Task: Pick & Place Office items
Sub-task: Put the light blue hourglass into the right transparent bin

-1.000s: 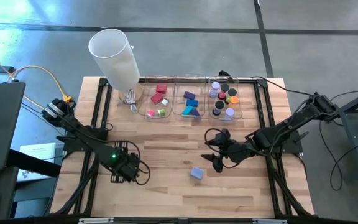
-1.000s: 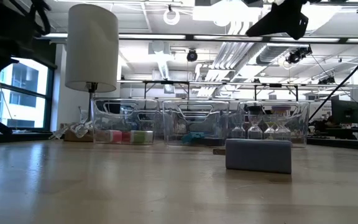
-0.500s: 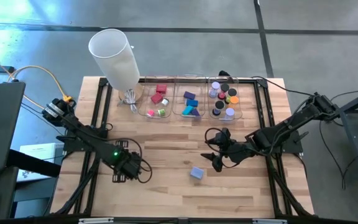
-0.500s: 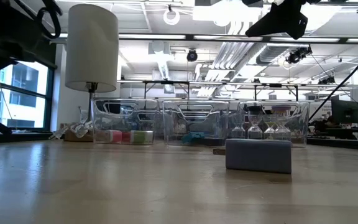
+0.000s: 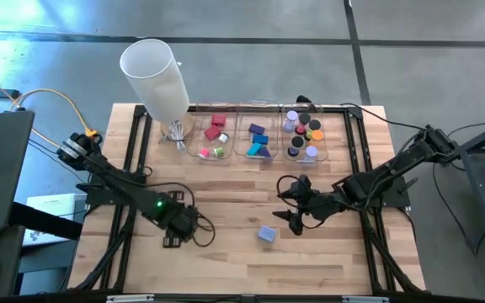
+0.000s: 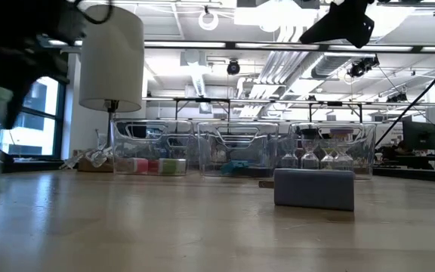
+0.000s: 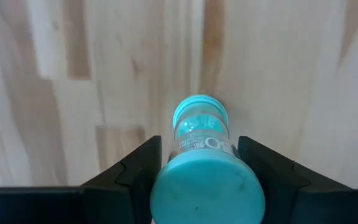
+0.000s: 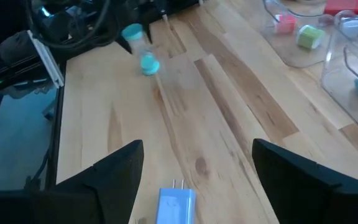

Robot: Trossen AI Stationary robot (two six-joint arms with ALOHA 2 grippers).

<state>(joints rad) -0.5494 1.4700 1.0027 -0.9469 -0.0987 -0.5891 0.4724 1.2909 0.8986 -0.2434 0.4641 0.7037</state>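
A robotics lab in an open industrial hall: exposed ceiling ducts (image 6: pixel 225 57), concrete floor (image 5: pixel 310 50), and a wooden tabletop (image 5: pixel 226 252) with black framing.

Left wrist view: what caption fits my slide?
Left gripper closed around a sand timer with teal caps above the wooden table.

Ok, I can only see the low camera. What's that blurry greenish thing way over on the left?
Observer: A sand timer with teal caps. The left wrist view shows the left gripper closed around it.
Operator: And the grey block in front of me?
Observer: From above it's a lavender block, lying alone on the wood, away from the clear bins.
Operator: Is the other arm close to it?
Observer: Yes, the right gripper is beside it, fingers open.
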